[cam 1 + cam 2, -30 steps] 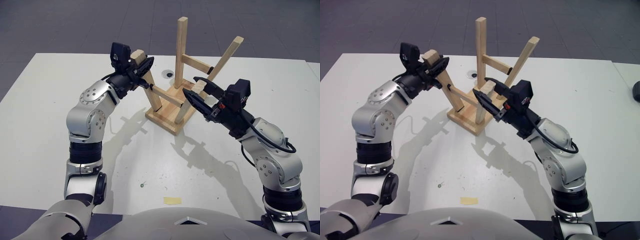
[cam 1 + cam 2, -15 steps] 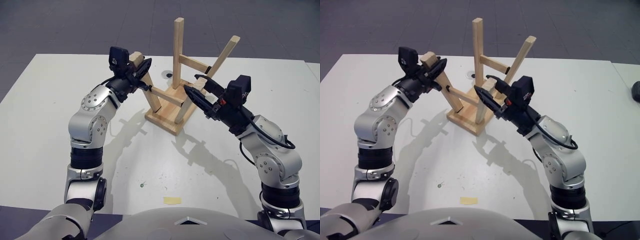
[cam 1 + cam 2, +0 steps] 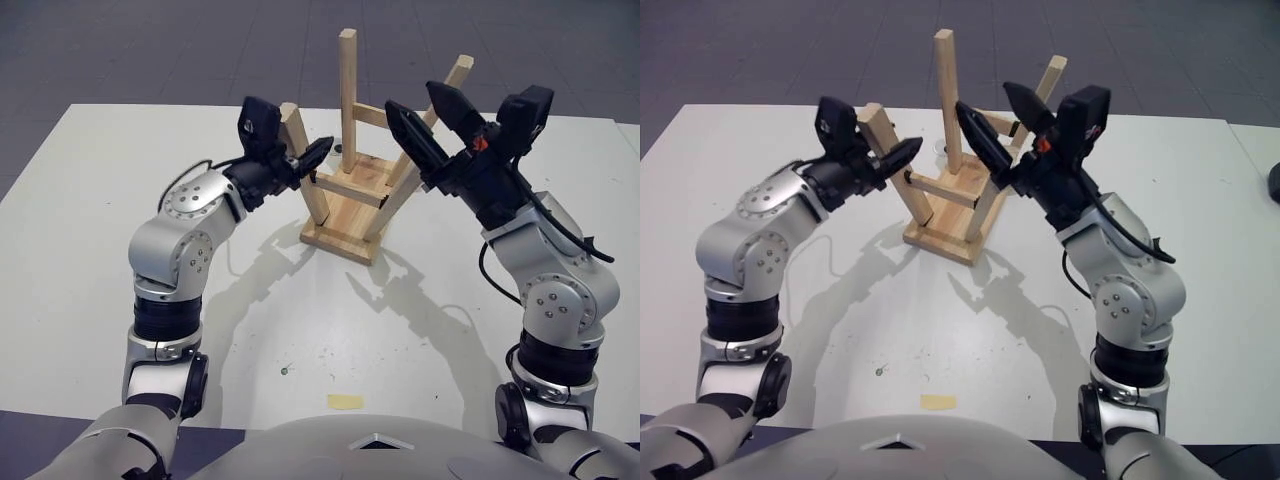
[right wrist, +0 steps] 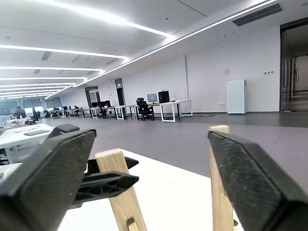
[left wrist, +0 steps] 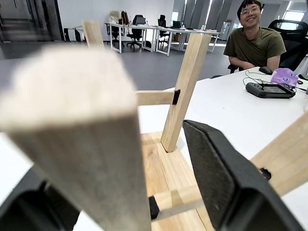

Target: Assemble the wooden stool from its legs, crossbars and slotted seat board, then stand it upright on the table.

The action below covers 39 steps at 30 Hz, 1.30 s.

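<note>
The wooden stool stands upside down, its seat board [image 3: 345,238] flat on the white table [image 3: 90,250] and its legs pointing up. My left gripper [image 3: 306,158] is open and straddles the near-left leg [image 3: 298,140] below its top. In the left wrist view that leg [image 5: 82,144] is close to the camera, with a gap to one black finger [image 5: 221,178]. My right gripper [image 3: 410,96] is open and raised above the near-right leg [image 3: 392,200], holding nothing. Its wide-spread fingers [image 4: 48,178] frame two leg tops.
A small yellow slip [image 3: 345,401] lies near the table's front edge. A dark object [image 3: 1273,185] sits past the right edge. Open table surface lies in front of and to both sides of the stool.
My right gripper has let go of the near-right leg and swung upward. My left gripper has opened and shifted right along the near-left leg. The stool has turned slightly counterclockwise.
</note>
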Each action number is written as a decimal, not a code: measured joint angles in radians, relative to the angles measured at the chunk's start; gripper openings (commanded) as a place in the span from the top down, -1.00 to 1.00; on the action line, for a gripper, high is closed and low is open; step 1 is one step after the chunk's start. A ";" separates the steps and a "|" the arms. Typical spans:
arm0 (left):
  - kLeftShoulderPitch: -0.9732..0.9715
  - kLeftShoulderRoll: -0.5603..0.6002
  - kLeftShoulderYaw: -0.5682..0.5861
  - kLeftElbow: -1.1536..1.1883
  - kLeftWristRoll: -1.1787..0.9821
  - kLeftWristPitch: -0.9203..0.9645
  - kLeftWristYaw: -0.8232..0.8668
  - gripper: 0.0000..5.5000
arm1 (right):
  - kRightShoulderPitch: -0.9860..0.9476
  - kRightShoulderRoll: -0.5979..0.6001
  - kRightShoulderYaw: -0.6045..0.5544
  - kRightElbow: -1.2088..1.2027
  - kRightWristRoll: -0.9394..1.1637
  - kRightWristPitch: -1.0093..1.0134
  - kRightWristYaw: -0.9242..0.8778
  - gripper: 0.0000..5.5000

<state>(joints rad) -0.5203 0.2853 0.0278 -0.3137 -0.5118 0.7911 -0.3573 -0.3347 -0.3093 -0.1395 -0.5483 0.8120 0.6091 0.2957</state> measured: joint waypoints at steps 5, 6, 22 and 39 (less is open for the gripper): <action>-0.062 0.004 0.073 -0.065 -0.118 0.013 -0.038 -0.65 | -0.057 0.015 -0.049 0.001 0.079 0.014 -0.068 -0.96; -0.065 0.006 0.076 -0.074 -0.124 0.015 -0.044 -0.71 | -0.059 0.016 -0.050 0.001 0.085 0.014 -0.073 -0.96; -0.378 -0.043 0.044 0.242 -0.038 -0.202 -0.060 -0.96 | -0.437 0.061 -0.131 0.038 0.283 0.000 -0.349 -0.96; -0.187 -0.161 -0.046 0.282 0.056 -0.259 -0.026 -0.96 | -0.039 0.121 0.076 0.071 0.041 -0.043 -0.310 -0.96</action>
<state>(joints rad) -0.7077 0.1245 -0.0178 -0.0318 -0.4557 0.5321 -0.3829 -0.3733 -0.1878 -0.0639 -0.4776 0.8533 0.5664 -0.0144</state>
